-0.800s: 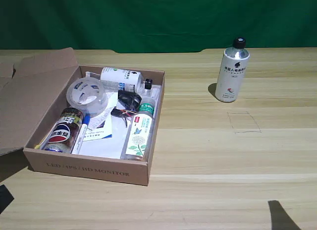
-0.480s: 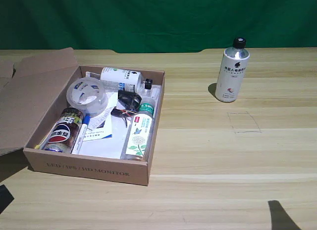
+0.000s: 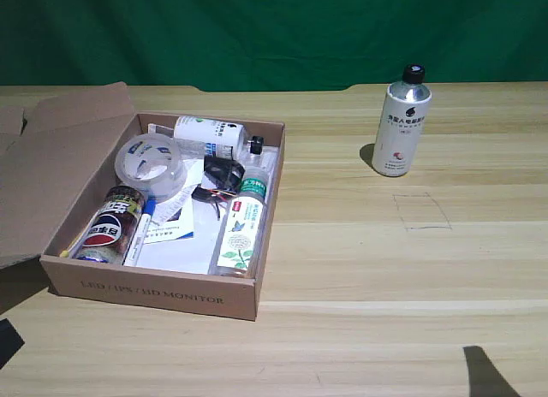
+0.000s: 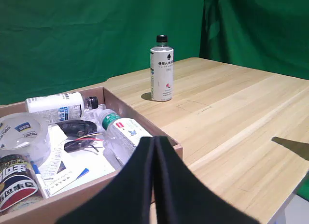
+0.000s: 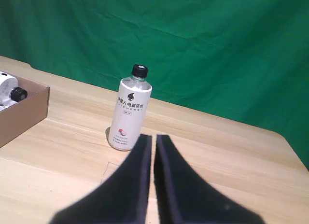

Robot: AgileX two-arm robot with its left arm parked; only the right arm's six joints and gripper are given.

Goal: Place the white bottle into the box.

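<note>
The stout white black-capped bottle (image 5: 129, 110) stands upright on the counter (image 5: 231, 156), straight ahead of the clenched, empty right gripper (image 5: 153, 142).

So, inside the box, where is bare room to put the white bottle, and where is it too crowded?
The box is mostly crowded: tape roll, Pepsi can, green-capped bottle and a second white bottle fill it. The barest patch is the white paper between the can and the green-capped bottle. The white bottle stands apart on open table.
</note>
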